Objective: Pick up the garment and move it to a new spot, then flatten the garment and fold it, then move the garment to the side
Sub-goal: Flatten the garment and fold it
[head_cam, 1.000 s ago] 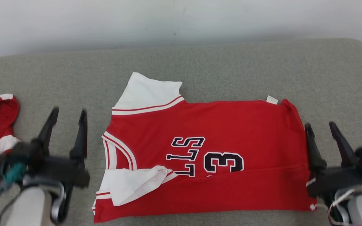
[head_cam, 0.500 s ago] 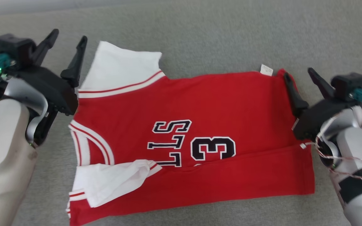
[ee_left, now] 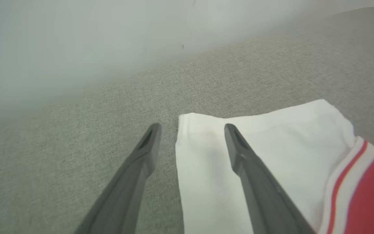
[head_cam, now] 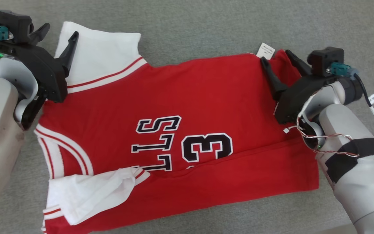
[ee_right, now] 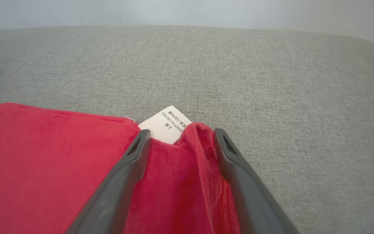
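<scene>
Garment [head_cam: 190,97] between left pincer [head_cam: 60,30] and right pincer [head_cam: 275,55], both agape over its corners.

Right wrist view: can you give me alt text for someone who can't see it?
The open right gripper straddles a raised fold at the far corner of the red jersey, with fabric between its jaws. A white label pokes out at the tips. Beyond lie the grey cushion and a pale wall.

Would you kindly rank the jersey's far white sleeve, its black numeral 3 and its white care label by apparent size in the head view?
Largest to smallest:
1. far white sleeve
2. numeral 3
3. care label
</scene>
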